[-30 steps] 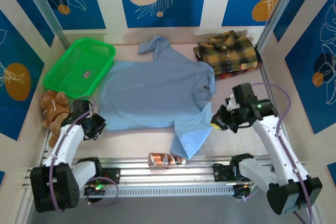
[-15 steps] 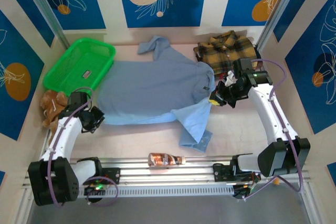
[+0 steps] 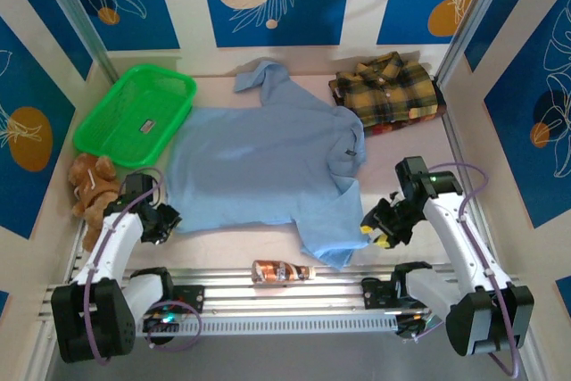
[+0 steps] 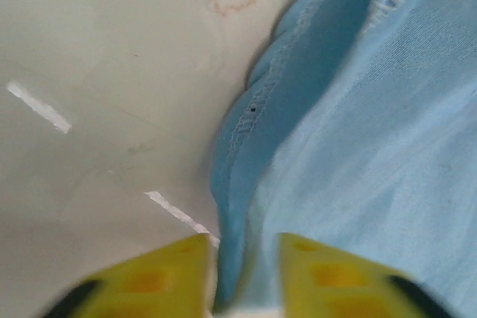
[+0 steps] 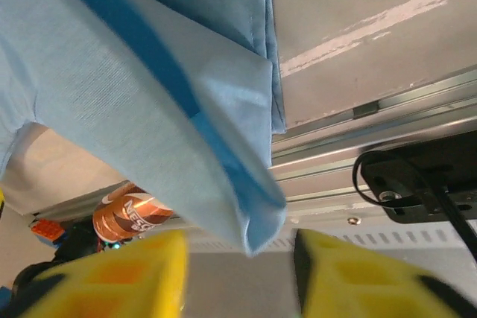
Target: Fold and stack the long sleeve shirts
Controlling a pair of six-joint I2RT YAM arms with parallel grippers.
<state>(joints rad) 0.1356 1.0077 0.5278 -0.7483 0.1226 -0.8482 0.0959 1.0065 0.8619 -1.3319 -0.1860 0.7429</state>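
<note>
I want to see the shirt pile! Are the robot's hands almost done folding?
About halfway. The plaid shirt already lies folded at the far right. The blue shirt is spread flat; the left hand is open at its hem and the right hand is at its near corner. Folding it and stacking the two remain.
</note>
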